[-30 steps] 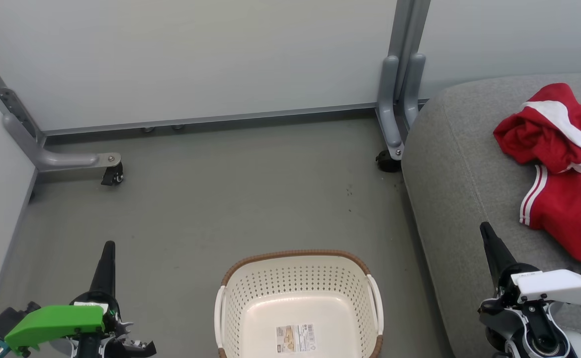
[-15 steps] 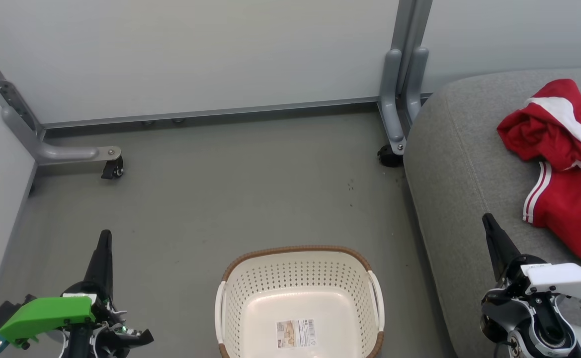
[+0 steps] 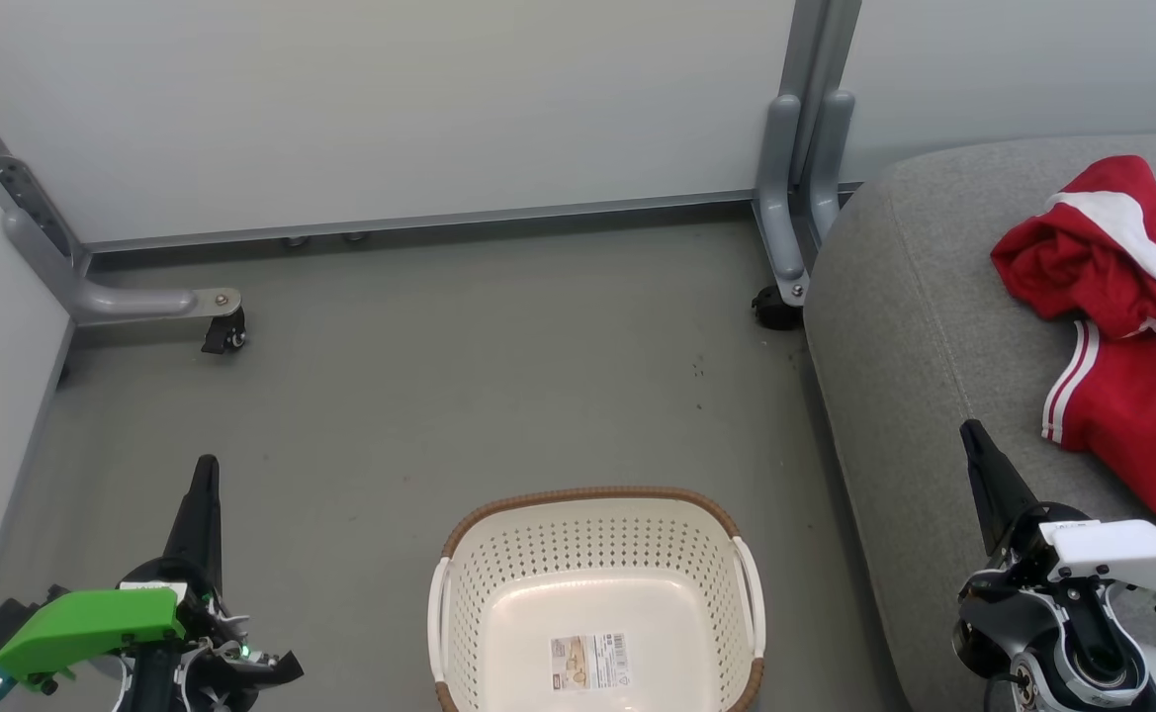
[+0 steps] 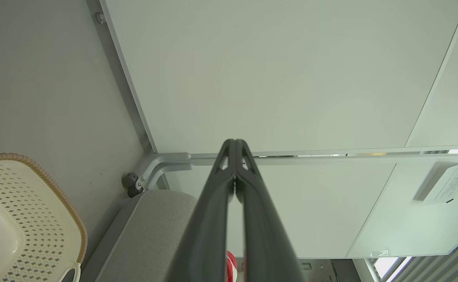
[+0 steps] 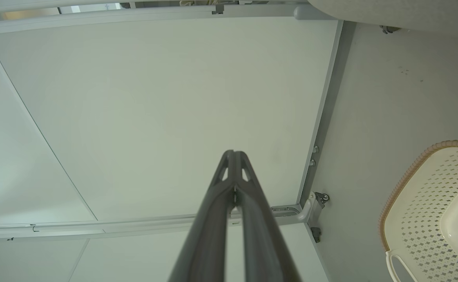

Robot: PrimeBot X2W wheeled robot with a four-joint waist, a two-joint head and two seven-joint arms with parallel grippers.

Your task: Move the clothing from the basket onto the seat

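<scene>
I'm holding L claw [image 3: 206, 473] & R claw [image 3: 970, 435] pinched closed on nothing, since the clothing [image 3: 1131, 396] is lying on the seat [image 3: 914, 326], in from its basket-side edge, w/ the basket [image 3: 587, 493] sitting emptied on the floor [image 3: 459, 366].

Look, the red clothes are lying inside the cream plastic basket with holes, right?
No. The head view shows the red fabric clothes with white stripes lying on the big light-grey fabric seat. The cream perforated plastic basket holds just a paper label.
</scene>
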